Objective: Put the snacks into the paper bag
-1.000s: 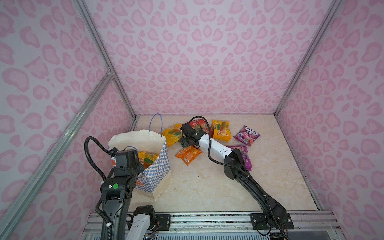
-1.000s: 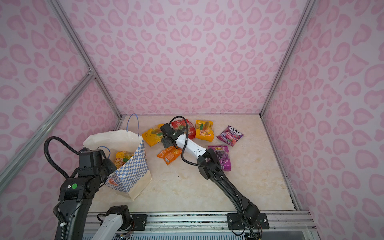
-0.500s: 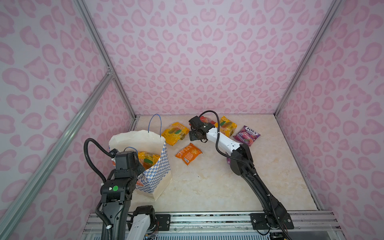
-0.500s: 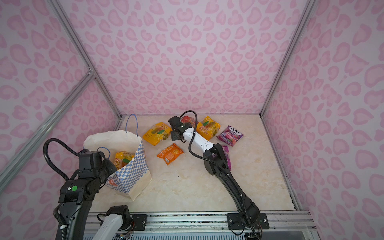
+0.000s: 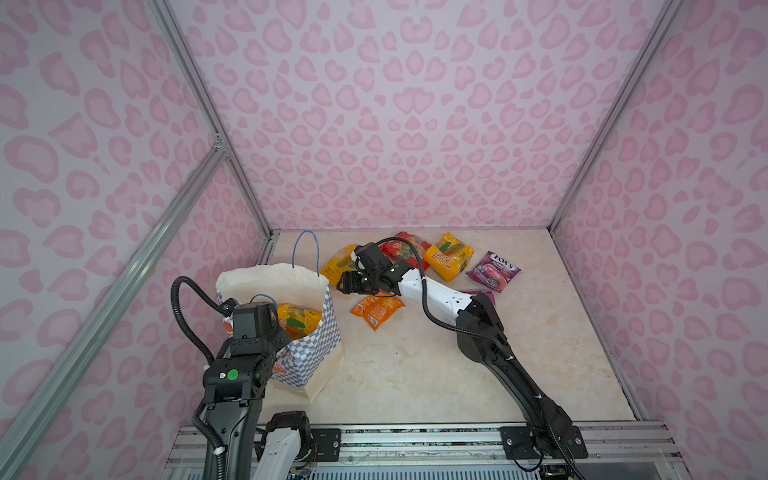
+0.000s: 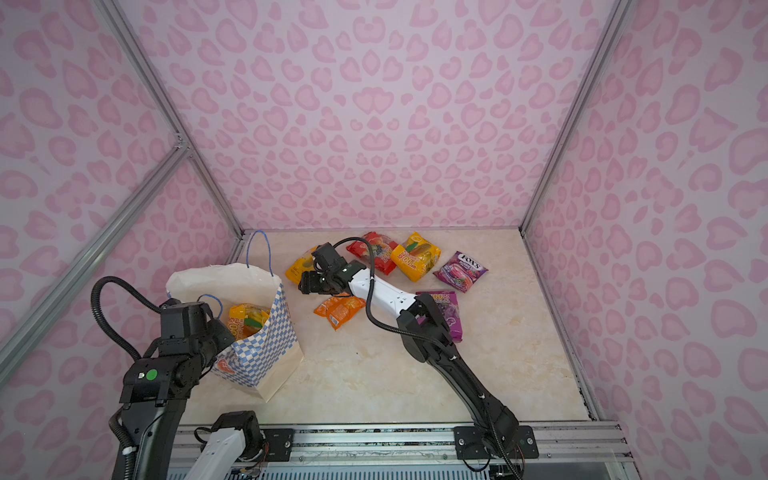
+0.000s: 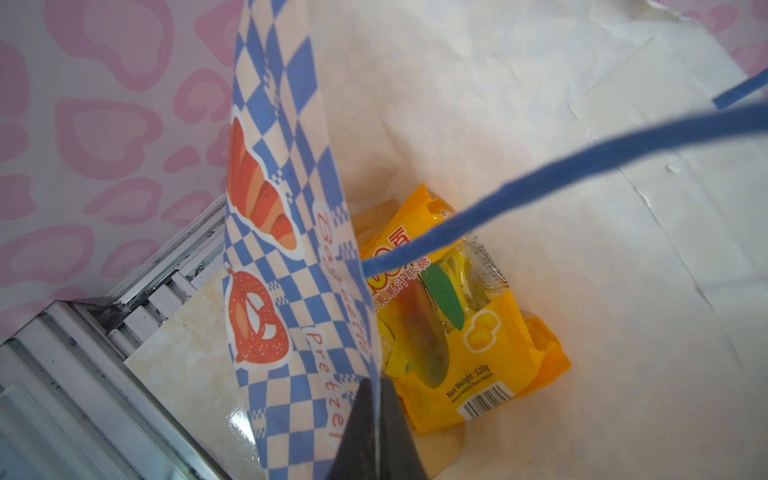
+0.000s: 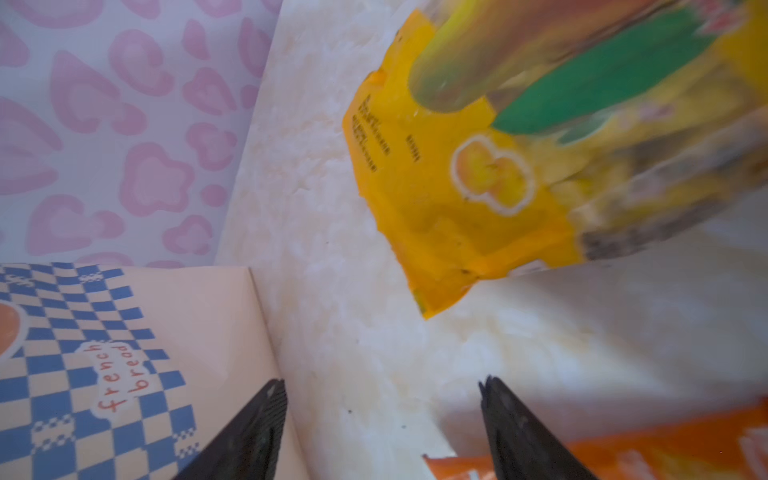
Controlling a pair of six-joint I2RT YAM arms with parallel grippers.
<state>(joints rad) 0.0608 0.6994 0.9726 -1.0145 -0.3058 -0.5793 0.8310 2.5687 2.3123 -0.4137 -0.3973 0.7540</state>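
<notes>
Right jaws back beside paper bag [image 5: 274, 279] — empty

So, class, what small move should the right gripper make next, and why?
Probably sidle the right gripper over the orange packet and close. Its jaws stand open and empty above bare table, that packet lies just beside one finger, and the left gripper pinches the paper bag wall, ready for loading.

Blue-checkered bag [image 5: 309, 353]; blurred packet [image 8: 457, 187], seemingly yellow
</notes>
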